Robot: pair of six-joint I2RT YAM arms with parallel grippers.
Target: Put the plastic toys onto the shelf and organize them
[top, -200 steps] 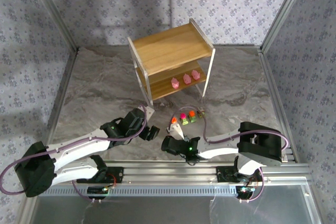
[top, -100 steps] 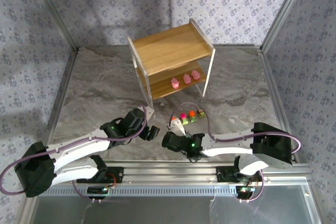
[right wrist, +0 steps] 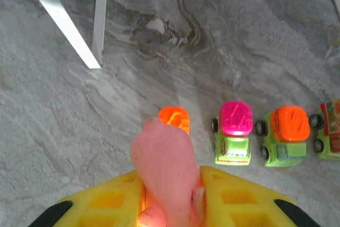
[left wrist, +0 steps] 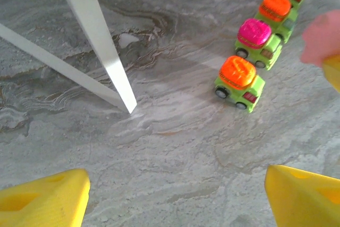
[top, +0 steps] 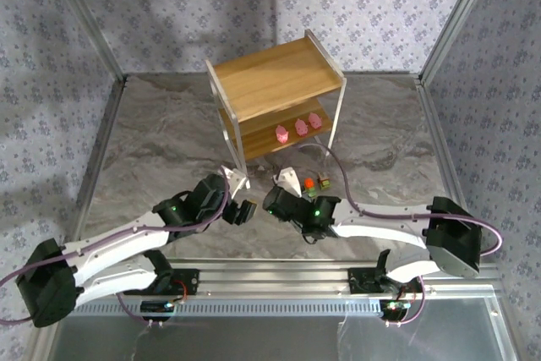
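My right gripper (right wrist: 172,200) is shut on a pale-pink figure (right wrist: 164,171), held above the row of toys on the table. Below it stand yellow-green trucks: an orange-topped one (right wrist: 175,118) partly hidden by the figure, a magenta one (right wrist: 234,131), a second orange one (right wrist: 287,134) and a brown-topped one (right wrist: 330,131) at the frame edge. From above, the right gripper (top: 286,183) sits just in front of the shelf (top: 275,82), whose lower tier holds three pink figures (top: 299,128). My left gripper (left wrist: 175,200) is open over bare table, left of the trucks (left wrist: 240,82).
A white shelf leg (left wrist: 101,41) stands just ahead of the left gripper, and two legs (right wrist: 64,22) show ahead of the right one. The shelf's top tier is bare wood. Metal frame posts (top: 97,150) and patterned walls bound the marble table.
The right arm has reached forward toward the shelf, carrying the pink figure over the trucks. The left arm has held its place and stays open.
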